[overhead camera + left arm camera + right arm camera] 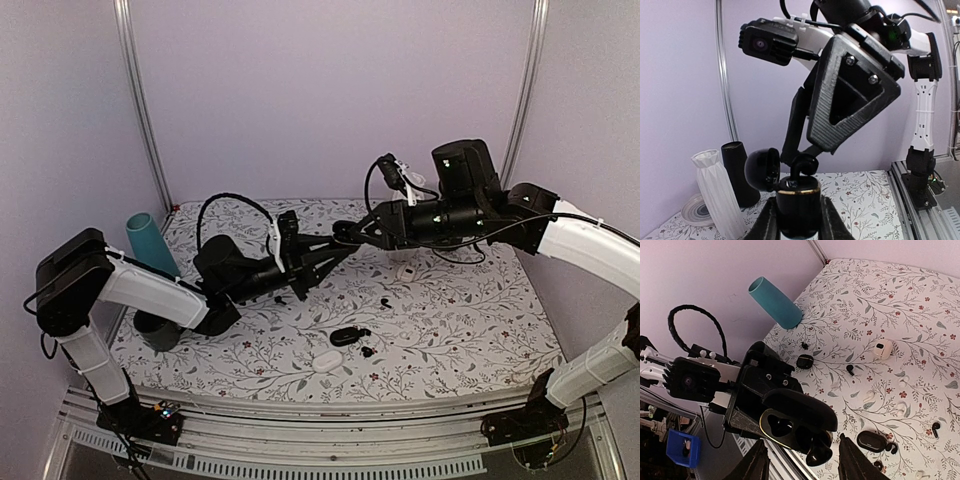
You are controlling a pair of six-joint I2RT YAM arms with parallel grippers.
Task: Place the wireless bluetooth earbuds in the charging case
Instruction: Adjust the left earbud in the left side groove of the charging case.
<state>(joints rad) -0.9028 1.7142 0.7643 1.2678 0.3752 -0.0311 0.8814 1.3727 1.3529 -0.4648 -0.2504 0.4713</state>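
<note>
Black charging case point(797, 197) clenched upright in my left hand point(798, 225), raised off the bench point(920, 315), lid point(761, 170) swung back, one black earbud point(804, 164) poking from its gold-rimmed mouth, my right hand point(802, 442) released, fingers point(760, 462) parted either side of that earbud

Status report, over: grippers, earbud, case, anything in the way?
Left gripper shut on open case. Right gripper open over it. Earbud sticks up from case, not seated. Nothing in the way.
</note>
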